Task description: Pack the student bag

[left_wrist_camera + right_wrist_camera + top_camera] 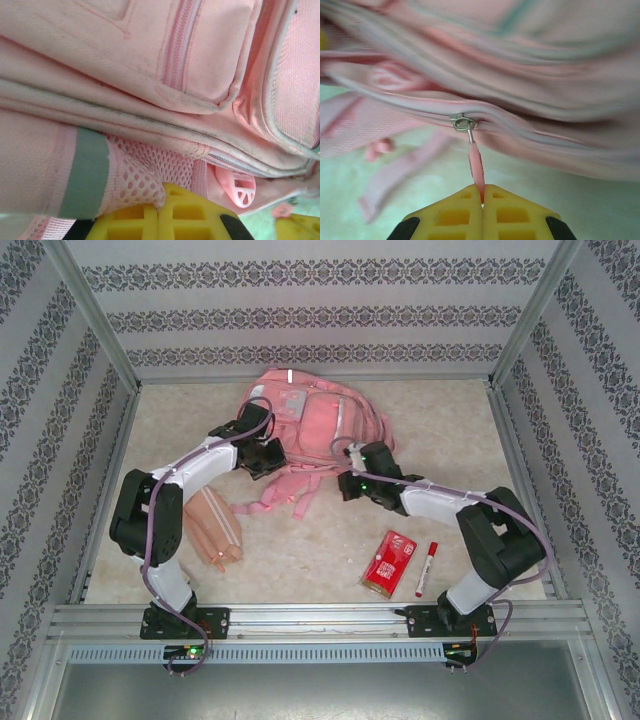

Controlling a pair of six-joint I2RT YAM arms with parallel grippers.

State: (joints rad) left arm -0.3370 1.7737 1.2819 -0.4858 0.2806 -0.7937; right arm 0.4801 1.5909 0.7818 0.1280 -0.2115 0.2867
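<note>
The student bag [315, 425] is a large pink backpack lying at the back middle of the table. My left gripper [262, 455] is at its left side, shut on the pink mesh side pocket [145, 180], which bunches between the yellow fingers [190, 215]. My right gripper [350, 483] is at the bag's front right edge. It is shut on the pink zip pull [476, 167], which hangs from a metal slider [462, 122] on the bag's zip.
A tan pencil case [213, 526] lies in front of the left arm. A red packet [389, 562] and a red-capped marker [427, 568] lie near the right arm's base. Bag straps [285, 498] trail toward the front. Patterned walls enclose the table.
</note>
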